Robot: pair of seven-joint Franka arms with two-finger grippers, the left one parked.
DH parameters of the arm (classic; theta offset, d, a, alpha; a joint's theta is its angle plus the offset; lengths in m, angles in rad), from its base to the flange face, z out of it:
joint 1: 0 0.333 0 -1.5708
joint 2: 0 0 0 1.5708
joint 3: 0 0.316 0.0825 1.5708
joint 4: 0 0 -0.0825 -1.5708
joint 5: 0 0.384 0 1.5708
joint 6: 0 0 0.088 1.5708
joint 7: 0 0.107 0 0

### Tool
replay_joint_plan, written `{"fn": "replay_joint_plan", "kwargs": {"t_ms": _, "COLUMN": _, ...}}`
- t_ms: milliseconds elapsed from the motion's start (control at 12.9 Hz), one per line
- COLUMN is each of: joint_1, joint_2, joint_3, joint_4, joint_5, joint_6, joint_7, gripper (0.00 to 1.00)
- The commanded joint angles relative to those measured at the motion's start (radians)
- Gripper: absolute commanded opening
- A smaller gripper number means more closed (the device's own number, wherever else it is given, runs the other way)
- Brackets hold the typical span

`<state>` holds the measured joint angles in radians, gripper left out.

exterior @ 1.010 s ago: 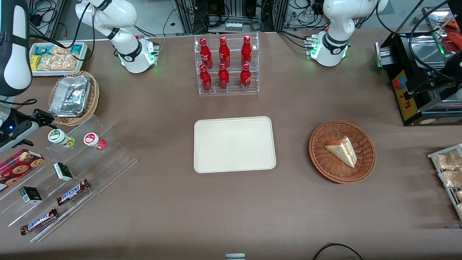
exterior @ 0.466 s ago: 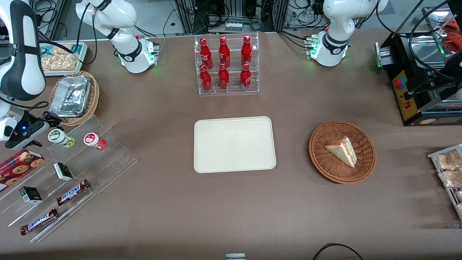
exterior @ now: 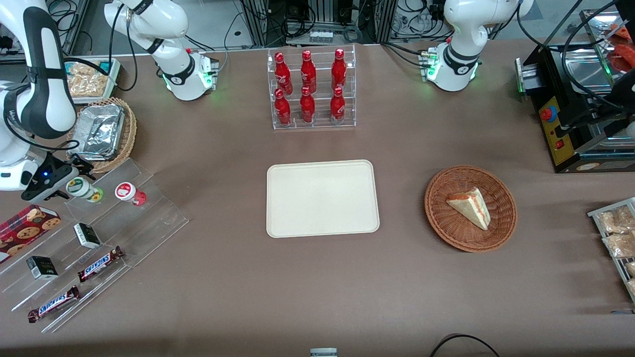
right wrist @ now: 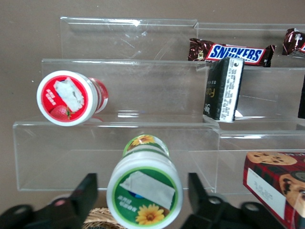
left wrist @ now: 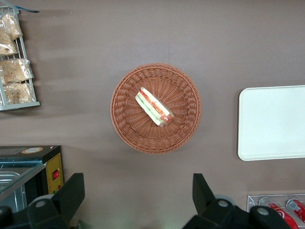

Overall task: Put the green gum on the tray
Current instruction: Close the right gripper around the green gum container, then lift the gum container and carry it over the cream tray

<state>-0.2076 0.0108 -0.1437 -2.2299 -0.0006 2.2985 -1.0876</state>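
Note:
The green gum (exterior: 82,188) is a small white bottle with a green label, lying on the top step of a clear acrylic stand (exterior: 149,218). Its sunflower lid faces the wrist camera as green gum (right wrist: 144,188). My gripper (exterior: 69,179) is open, one finger on each side of the bottle's lid end. In the right wrist view the gripper (right wrist: 143,198) has small gaps between its fingers (right wrist: 86,193) and the bottle. The cream tray (exterior: 322,198) lies flat at the table's middle, also seen as tray (left wrist: 274,121) from the parked arm.
A red-labelled gum bottle (exterior: 130,192) lies on the next step down from the green one. Lower steps hold dark boxes (exterior: 87,235) and Snickers bars (exterior: 99,264). A cookie box (exterior: 27,225), a foil-filled wicker basket (exterior: 101,134), a cola bottle rack (exterior: 310,89) and a sandwich basket (exterior: 470,208) stand around.
The right arm has swung in from the working arm's end of the table, bringing the open gripper up to and around the green gum. The bottle has not moved.

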Motion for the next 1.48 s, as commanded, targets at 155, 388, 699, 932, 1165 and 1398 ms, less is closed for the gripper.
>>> {"fn": "replay_joint_plan", "kwargs": {"t_ms": 155, "joint_1": -0.003, "joint_2": -0.054, "joint_3": 0.007, "joint_4": -0.01, "joint_5": 0.017, "joint_6": -0.019, "joint_7": -0.005, "gripper": 0.0}}
{"fn": "replay_joint_plan", "kwargs": {"t_ms": 388, "joint_1": 0.017, "joint_2": -0.046, "joint_3": 0.03, "joint_4": 0.12, "joint_5": 0.019, "joint_6": -0.172, "joint_7": 0.055, "gripper": 0.0}}
{"fn": "replay_joint_plan", "kwargs": {"t_ms": 699, "joint_1": 0.155, "joint_2": -0.006, "joint_3": 0.032, "joint_4": 0.226, "joint_5": 0.019, "joint_6": -0.289, "joint_7": 0.269, "gripper": 0.0}}
{"fn": "replay_joint_plan", "kwargs": {"t_ms": 932, "joint_1": 0.287, "joint_2": 0.018, "joint_3": 0.032, "joint_4": 0.228, "joint_5": 0.022, "joint_6": -0.289, "joint_7": 0.473, "gripper": 0.0}}
{"fn": "replay_joint_plan", "kwargs": {"t_ms": 1165, "joint_1": 0.442, "joint_2": 0.075, "joint_3": 0.032, "joint_4": 0.245, "joint_5": 0.043, "joint_6": -0.272, "joint_7": 0.732, "gripper": 0.0}}
{"fn": "replay_joint_plan", "kwargs": {"t_ms": 1398, "joint_1": 0.606, "joint_2": 0.191, "joint_3": 0.032, "joint_4": 0.315, "joint_5": 0.045, "joint_6": -0.22, "joint_7": 0.995, "gripper": 0.0}}
